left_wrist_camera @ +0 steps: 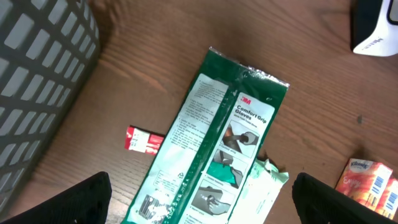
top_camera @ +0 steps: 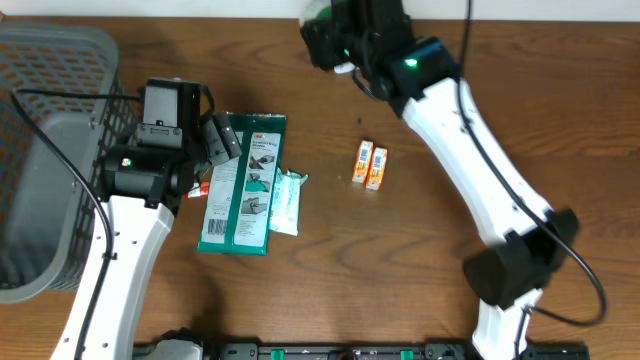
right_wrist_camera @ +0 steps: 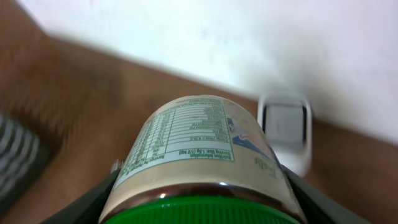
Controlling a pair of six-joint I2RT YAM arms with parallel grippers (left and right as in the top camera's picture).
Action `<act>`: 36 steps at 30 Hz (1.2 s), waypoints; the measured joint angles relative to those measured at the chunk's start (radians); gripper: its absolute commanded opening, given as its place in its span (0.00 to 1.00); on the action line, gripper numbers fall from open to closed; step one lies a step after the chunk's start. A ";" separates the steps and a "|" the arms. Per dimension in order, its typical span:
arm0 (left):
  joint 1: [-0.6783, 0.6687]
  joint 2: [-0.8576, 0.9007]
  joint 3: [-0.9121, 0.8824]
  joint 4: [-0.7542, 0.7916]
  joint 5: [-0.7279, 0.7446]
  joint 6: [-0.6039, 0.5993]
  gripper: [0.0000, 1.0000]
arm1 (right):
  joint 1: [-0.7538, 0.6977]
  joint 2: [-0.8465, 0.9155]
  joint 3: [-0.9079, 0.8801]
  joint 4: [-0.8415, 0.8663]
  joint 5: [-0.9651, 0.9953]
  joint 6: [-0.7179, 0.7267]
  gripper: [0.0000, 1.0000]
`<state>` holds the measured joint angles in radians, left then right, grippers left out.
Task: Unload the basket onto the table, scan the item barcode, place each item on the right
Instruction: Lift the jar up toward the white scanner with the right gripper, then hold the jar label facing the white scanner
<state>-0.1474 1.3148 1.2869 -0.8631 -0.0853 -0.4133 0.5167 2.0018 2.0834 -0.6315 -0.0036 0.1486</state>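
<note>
My right gripper (right_wrist_camera: 202, 202) is shut on a jar (right_wrist_camera: 199, 155) with a green lid (right_wrist_camera: 202, 213) and a pale label showing nutrition text; no barcode shows. The jar points toward a white scanner (right_wrist_camera: 285, 127) that stands at the table's far edge by the wall. In the overhead view the right gripper (top_camera: 335, 40) hangs at the top centre, with the jar (top_camera: 318, 14) at its tip. My left gripper (top_camera: 222, 140) stands open above a green glove package (top_camera: 245, 180). In the left wrist view the left gripper (left_wrist_camera: 202, 202) is empty, the glove package (left_wrist_camera: 211, 143) below it.
A grey basket (top_camera: 50, 150) fills the left side. A small red packet (left_wrist_camera: 144, 140) lies left of the glove package and a white-green pack (top_camera: 288, 200) to its right. Two orange packs (top_camera: 369, 165) lie mid-table.
</note>
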 measured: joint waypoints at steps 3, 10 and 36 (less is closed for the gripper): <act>0.000 0.000 0.000 0.000 0.000 0.000 0.93 | -0.023 0.080 0.000 0.151 -0.002 -0.002 0.01; 0.000 0.000 0.000 0.001 0.000 0.000 0.94 | -0.093 0.266 0.000 0.494 0.000 -0.005 0.01; 0.000 0.000 0.000 0.000 0.000 0.000 0.93 | -0.155 0.517 -0.002 0.846 0.004 -0.063 0.01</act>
<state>-0.1474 1.3148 1.2869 -0.8627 -0.0853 -0.4137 0.3614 2.5187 2.0819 0.2146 0.0006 0.0856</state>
